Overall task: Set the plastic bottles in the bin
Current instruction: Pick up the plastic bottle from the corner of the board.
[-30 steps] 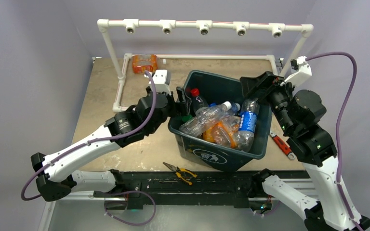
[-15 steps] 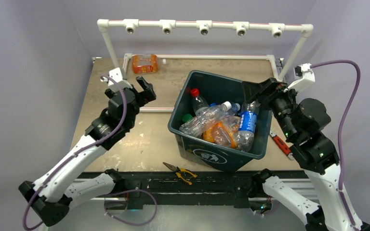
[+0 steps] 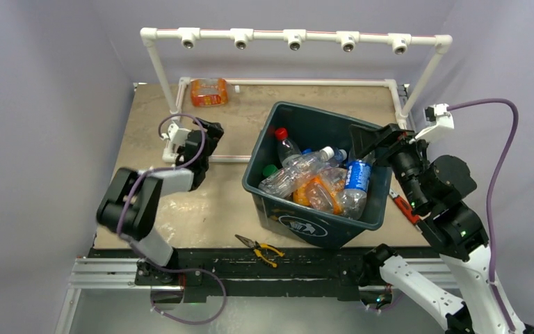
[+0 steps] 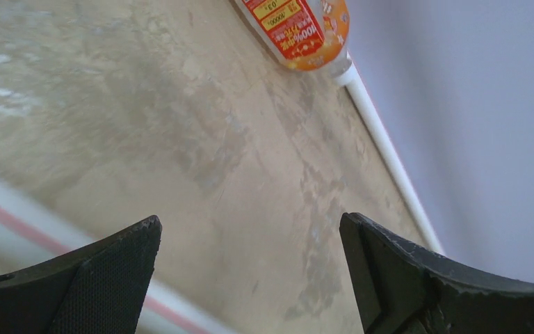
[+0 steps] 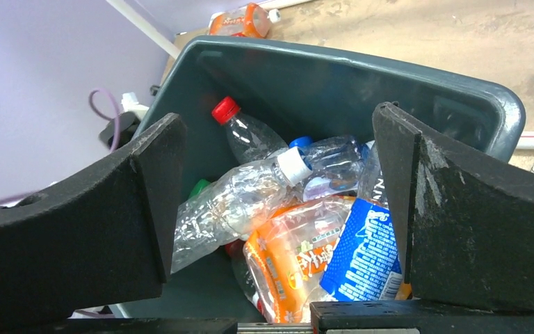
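The bin (image 3: 303, 224) stands at the table's middle right, holding several plastic bottles (image 3: 320, 177), clear, orange and blue-labelled. One orange bottle (image 3: 208, 91) lies alone at the far left of the table. My left gripper (image 3: 198, 133) hovers left of the bin, open and empty, pointing toward that orange bottle (image 4: 299, 31). In its wrist view the left gripper (image 4: 250, 229) has only bare tabletop and part of a white pipe between its fingers. My right gripper (image 3: 374, 142) hangs over the bin's right rim. This right gripper (image 5: 279, 115) is open with nothing held, looking down on the bottles (image 5: 250, 195) inside the bin (image 5: 361, 66).
Yellow-handled pliers (image 3: 261, 248) lie at the near edge in front of the bin. A red-handled wrench (image 3: 405, 207) lies right of the bin. A white PVC frame (image 3: 295, 38) spans the back, with a low pipe (image 4: 389, 153) along the table's far edge.
My left arm has swung away from the bin's left wall to the left and folded back, its jaws opening wide. The right gripper shifted slightly toward the near edge.
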